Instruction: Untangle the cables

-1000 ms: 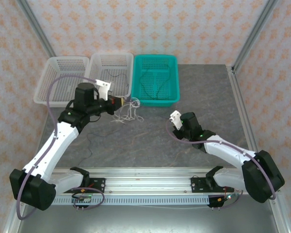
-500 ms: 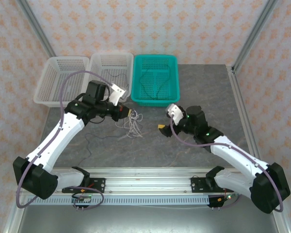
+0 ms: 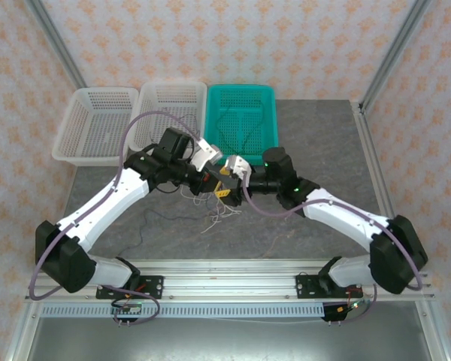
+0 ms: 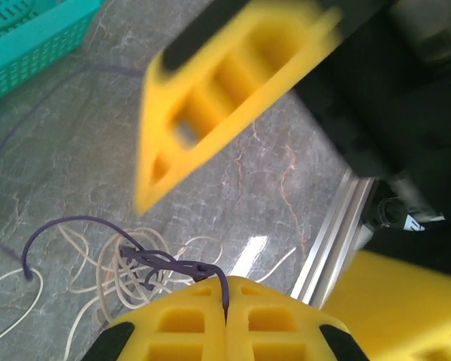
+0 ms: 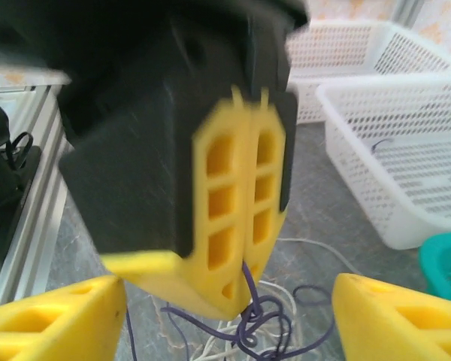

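left fingers [image 5: 237,218] clamp purple cable [image 5: 249,320] between right fingers [image 5: 391,320]

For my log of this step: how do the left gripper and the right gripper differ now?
The left gripper is shut, pinching the purple cable; the right gripper is open, holding nothing. The left gripper sits between the right gripper's jaws. Both have yellow fingers.
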